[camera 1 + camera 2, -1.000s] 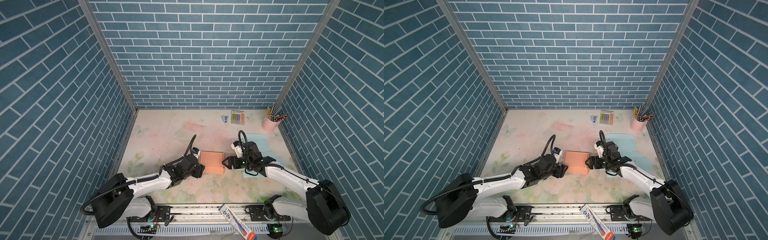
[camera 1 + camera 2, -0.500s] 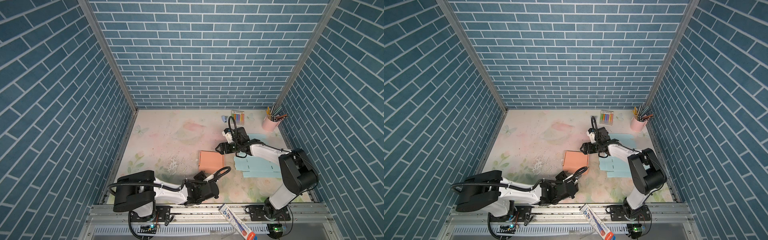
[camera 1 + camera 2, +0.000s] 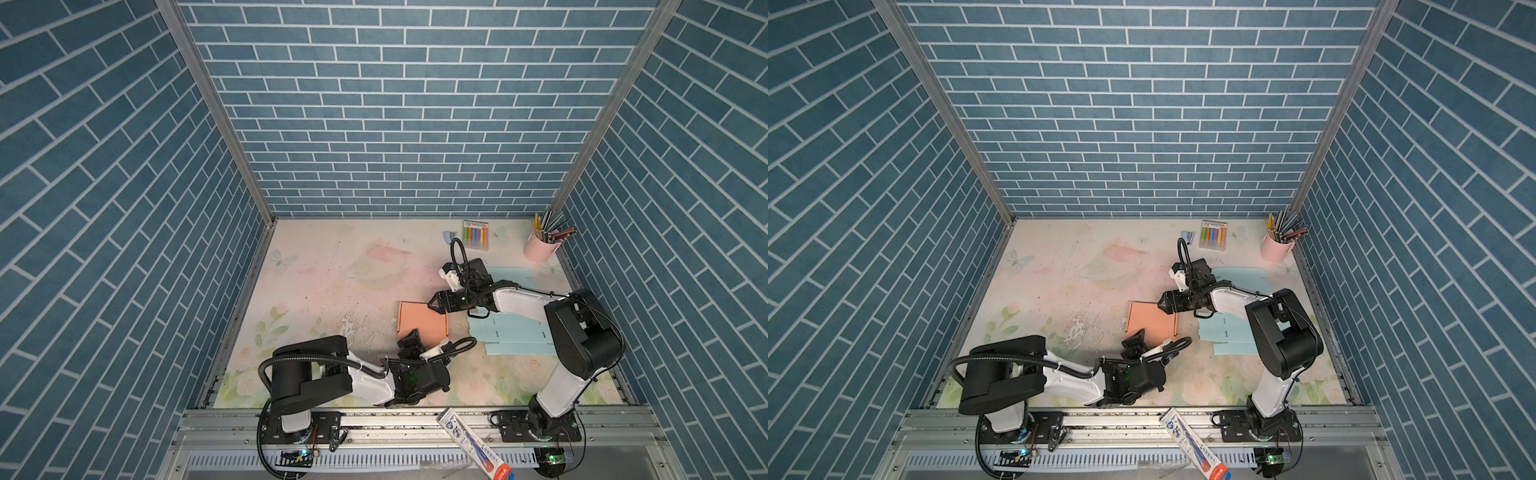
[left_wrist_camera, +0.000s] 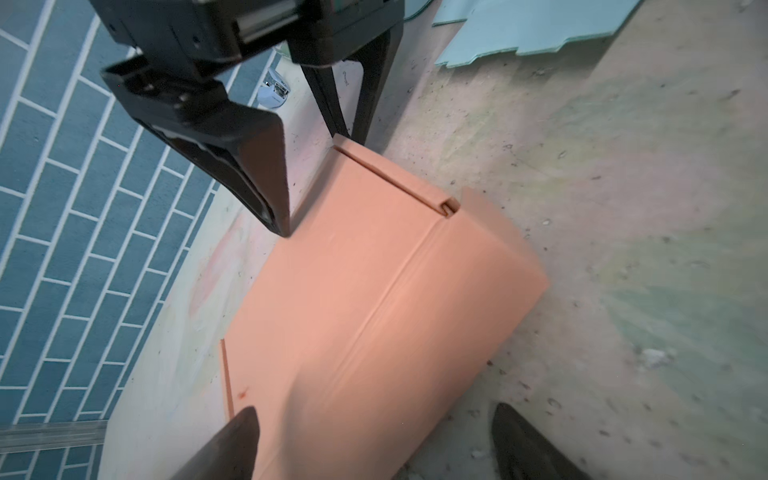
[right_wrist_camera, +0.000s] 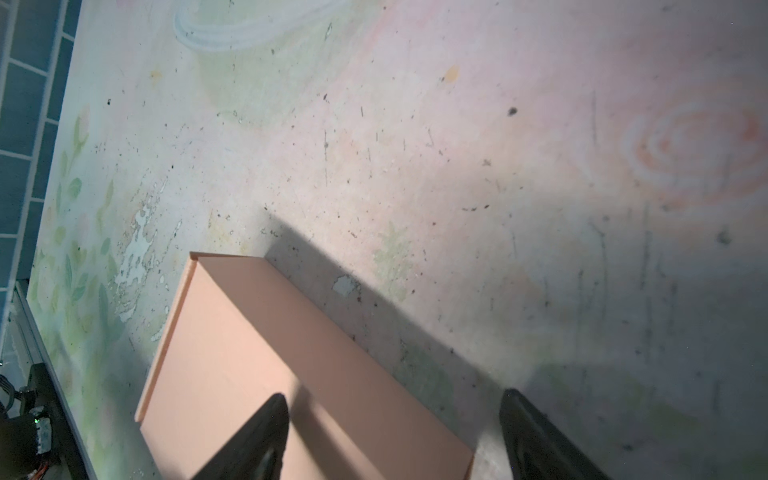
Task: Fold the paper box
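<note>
Salmon-orange paper box sits mid floral-print surface and looks closed into a shallow flat block, lid down. Left claw is at its near edge, jaws spread wide and gripping nothing; the left wrist view shows them straddling the box end. Right claw is at the far right corner, jaws parted, nothing pinched; can't tell if it touches the box. Judgement: folding is mostly done. The corner seam shows a small gap, so a final tuck or press may be left. Pale-blue flat paper blanks lie beside the box, unfolded.
</note>
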`<state>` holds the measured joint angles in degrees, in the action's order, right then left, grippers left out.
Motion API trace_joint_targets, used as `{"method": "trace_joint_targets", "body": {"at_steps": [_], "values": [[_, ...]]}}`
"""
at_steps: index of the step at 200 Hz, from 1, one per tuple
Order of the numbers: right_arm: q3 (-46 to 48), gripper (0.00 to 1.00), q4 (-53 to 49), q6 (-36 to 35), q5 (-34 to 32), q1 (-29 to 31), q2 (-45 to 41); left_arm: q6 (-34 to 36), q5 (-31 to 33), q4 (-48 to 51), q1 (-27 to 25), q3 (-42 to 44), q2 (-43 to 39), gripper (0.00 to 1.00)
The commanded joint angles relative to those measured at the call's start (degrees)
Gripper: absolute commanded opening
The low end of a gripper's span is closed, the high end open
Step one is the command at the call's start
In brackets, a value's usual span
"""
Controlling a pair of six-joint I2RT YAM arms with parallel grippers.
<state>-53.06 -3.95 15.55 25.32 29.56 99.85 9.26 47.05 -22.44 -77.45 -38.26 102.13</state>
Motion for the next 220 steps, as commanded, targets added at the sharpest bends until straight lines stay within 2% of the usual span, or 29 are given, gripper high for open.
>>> {"method": "trace_joint_targets", "body": {"at_steps": [1, 71, 148, 171, 203, 220], "values": [[0.23, 0.79, -0.58, -2.74, -0.26, 0.82, 1.12, 3.26, 3.03, -1.51, 1.38, -0.6, 0.61, 0.89], [1.27, 0.76, -1.84, -4.03, -6.83, 3.34, 2.25, 5.85, 4.72, -2.66, 1.6, -1.42, -4.08, 0.88], [2.35, 0.73, -1.55, -4.6, -13.54, 5.14, 3.44, 1.75, 0.55, 1.02, 1.21, 1.07, -10.93, 0.88], [2.08, 0.73, -1.77, -4.66, -13.67, 5.23, 3.4, 0.18, -0.02, 2.13, 0.92, 1.61, -11.41, 0.89], [1.31, 0.76, -3.1, -4.33, -13.96, 5.28, 0.83, -5.04, -4.36, 4.75, 0.55, 2.62, -14.13, 0.88], [0.76, 0.78, -3.93, -3.72, -14.35, 5.29, -1.75, -12.18, -12.61, 6.12, 2.31, 3.53, -19.81, 0.88]]}}
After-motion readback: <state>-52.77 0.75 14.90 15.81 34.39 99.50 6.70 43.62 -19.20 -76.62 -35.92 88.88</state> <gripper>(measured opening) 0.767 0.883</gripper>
